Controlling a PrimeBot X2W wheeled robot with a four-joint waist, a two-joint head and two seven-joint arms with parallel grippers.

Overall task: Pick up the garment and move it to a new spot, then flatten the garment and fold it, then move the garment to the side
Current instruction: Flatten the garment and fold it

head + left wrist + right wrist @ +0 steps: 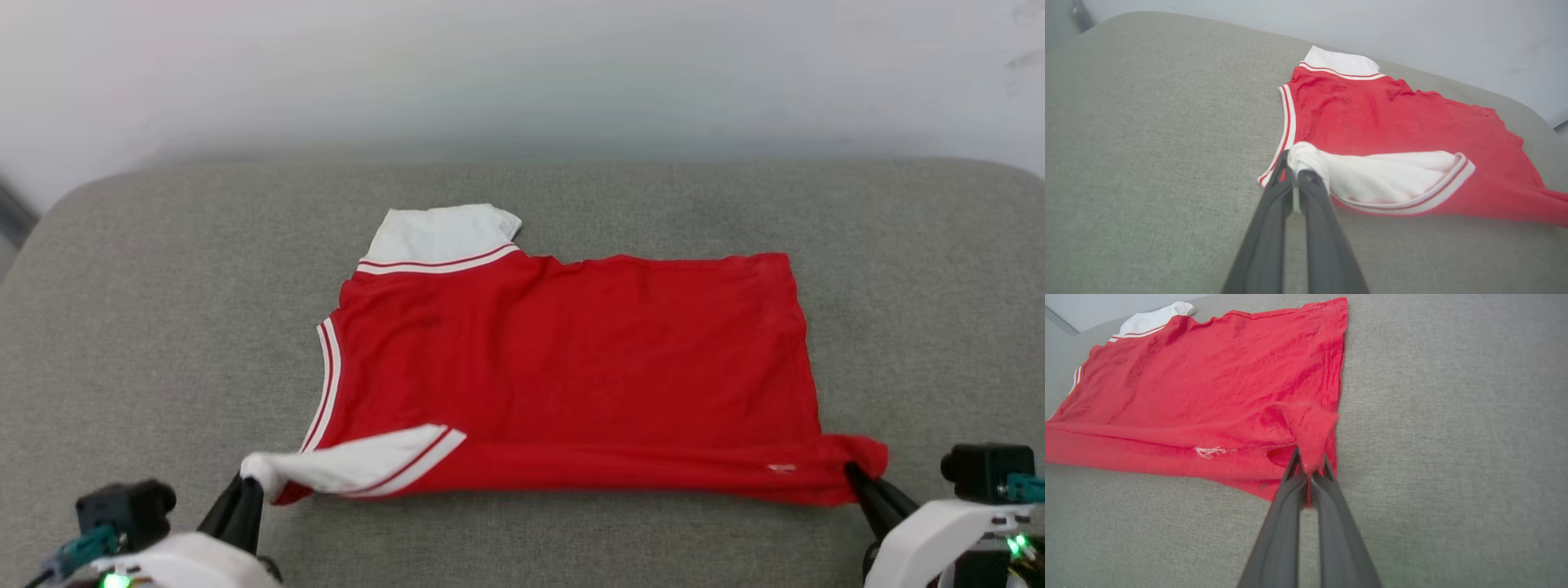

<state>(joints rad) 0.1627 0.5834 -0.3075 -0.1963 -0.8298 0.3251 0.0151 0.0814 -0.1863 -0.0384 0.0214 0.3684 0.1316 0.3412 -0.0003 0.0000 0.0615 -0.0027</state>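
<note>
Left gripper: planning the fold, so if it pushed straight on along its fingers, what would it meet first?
The left gripper is shut on the white sleeve of the garment, so that sleeve comes first; beyond it, probably the red body; depth is unclear.

Just a big grey woven-fabric cushion (pixel 163 343) with rounded corners, kinda like a sofa seat, and a plain pale wall (pixel 522 73) right behind it.

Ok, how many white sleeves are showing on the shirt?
2. The far sleeve lies flat at the garment's left end; the near sleeve is pinched in the left gripper.
</note>
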